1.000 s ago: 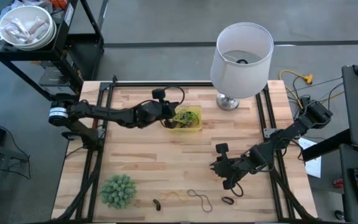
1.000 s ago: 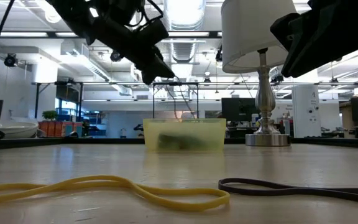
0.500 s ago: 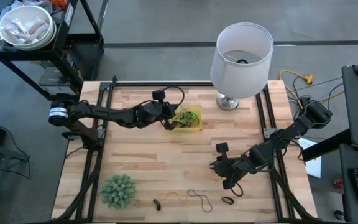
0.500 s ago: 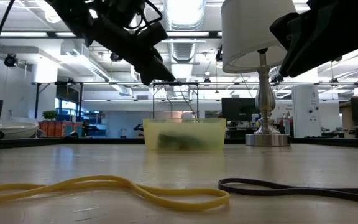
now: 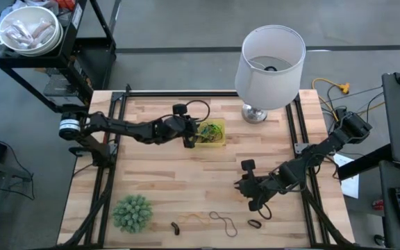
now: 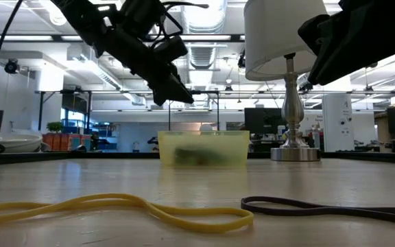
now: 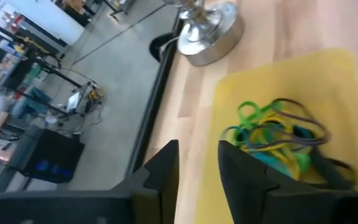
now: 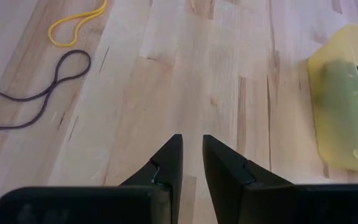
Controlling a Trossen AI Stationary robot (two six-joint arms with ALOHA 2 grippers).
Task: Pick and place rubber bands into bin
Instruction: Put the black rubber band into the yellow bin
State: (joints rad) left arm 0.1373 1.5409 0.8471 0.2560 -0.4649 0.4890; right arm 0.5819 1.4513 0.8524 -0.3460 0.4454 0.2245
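Observation:
The yellow bin (image 5: 212, 133) stands on the table's far half and holds a tangle of several green, yellow and dark rubber bands (image 7: 272, 134). My left gripper (image 7: 197, 165) hangs open just above the bin's left edge (image 6: 184, 96), with nothing between its fingers. My right gripper (image 8: 191, 158) hovers over bare wood at the near right (image 5: 252, 193), fingers a little apart and empty. Near the front edge lie a yellow band (image 5: 198, 218), a long dark band (image 5: 222, 221) and two small dark bands (image 5: 176, 227) (image 5: 254, 224).
A white lamp (image 5: 269, 66) with a metal base (image 5: 254, 113) stands just right of the bin. A spiky green ball (image 5: 132, 212) sits at the near left. Bare wood lies between the bin and the loose bands.
My left gripper has dipped a little toward the bin and opened over it. My right gripper has kept still.

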